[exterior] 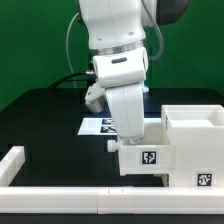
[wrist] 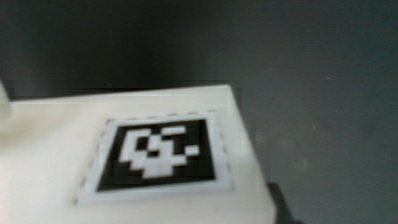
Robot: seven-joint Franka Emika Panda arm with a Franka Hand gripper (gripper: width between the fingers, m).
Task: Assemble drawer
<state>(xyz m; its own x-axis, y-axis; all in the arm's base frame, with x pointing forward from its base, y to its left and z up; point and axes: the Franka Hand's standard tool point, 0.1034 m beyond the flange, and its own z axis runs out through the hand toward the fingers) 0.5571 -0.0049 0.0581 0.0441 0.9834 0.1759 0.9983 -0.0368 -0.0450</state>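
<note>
The drawer's tall white housing (exterior: 192,135) stands at the exterior view's right, open at the top, with a tag low on its front. A small white tray (exterior: 148,158) with a square tag on its front sits against the housing's left side. My gripper (exterior: 118,142) reaches down onto the tray's left wall and looks shut on it; the hand hides most of the fingers. In the wrist view a white tray face (wrist: 54,160) with a black-and-white tag (wrist: 164,150) fills the lower left very close up. Only a dark finger edge (wrist: 285,205) shows.
The marker board (exterior: 98,125) lies on the black table behind the arm. A long low white rail (exterior: 90,202) runs along the front, and another rail (exterior: 18,162) stands at the exterior view's left. Cables hang behind the arm.
</note>
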